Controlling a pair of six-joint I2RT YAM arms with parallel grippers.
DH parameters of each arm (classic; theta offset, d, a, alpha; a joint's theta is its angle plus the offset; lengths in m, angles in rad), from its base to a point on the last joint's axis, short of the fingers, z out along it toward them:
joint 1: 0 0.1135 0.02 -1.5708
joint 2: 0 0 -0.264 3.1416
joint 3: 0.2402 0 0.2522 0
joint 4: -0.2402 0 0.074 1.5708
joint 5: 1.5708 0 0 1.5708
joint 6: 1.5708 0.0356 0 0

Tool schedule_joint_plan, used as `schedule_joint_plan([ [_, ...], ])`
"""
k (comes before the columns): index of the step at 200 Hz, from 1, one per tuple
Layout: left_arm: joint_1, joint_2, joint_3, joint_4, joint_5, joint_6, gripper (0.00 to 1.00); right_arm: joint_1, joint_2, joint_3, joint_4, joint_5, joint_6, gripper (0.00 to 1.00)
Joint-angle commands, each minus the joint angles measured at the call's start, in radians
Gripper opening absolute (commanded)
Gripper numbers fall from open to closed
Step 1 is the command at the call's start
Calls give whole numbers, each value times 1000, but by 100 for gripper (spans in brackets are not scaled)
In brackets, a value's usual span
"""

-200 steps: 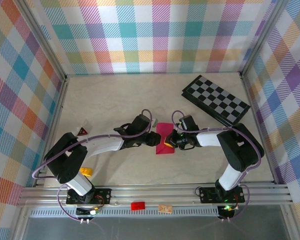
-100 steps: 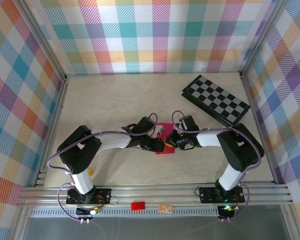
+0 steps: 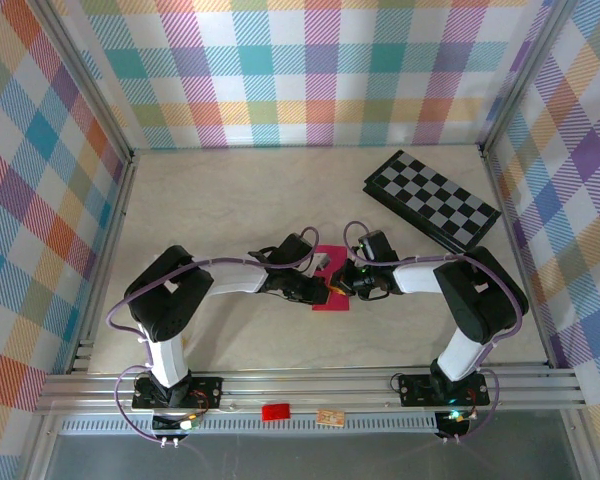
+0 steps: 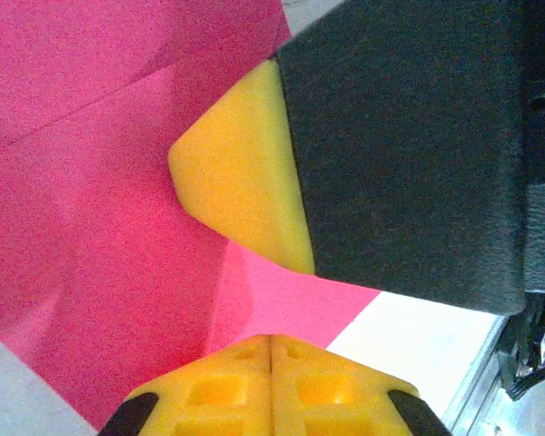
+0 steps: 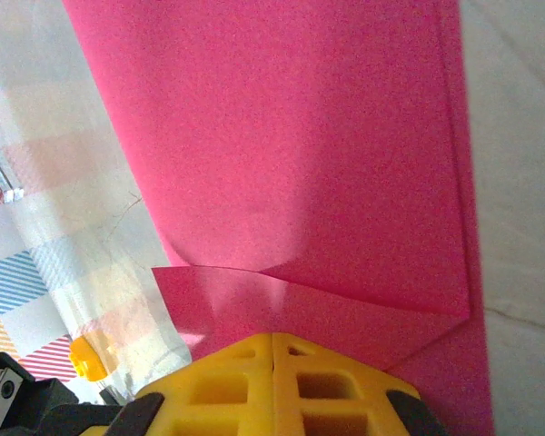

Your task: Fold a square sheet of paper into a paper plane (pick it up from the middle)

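We see the left tool (image 4: 271, 343) and right tool (image 5: 272, 340) both clenched on the part-folded square sheet of paper (image 3: 331, 259) mid-table (image 3: 230, 200), nose to nose, probably steadying the sheet to crease a fold.

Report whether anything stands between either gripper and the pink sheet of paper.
Nothing visible does: the left gripper and right gripper each have their jaws shut directly on the square sheet of paper, mid-table.
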State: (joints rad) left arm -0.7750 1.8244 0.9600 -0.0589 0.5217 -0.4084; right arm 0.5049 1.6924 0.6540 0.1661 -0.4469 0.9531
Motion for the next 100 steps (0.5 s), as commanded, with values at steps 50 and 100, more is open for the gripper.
schedule_joint_plan([
  [50, 14, 6, 5, -53, -25, 31, 0, 3, 30, -37, -109, 77, -10, 5],
  [100, 17, -10, -16, -55, -32, 36, 0, 3, 32, -37, -116, 83, -13, 4],
])
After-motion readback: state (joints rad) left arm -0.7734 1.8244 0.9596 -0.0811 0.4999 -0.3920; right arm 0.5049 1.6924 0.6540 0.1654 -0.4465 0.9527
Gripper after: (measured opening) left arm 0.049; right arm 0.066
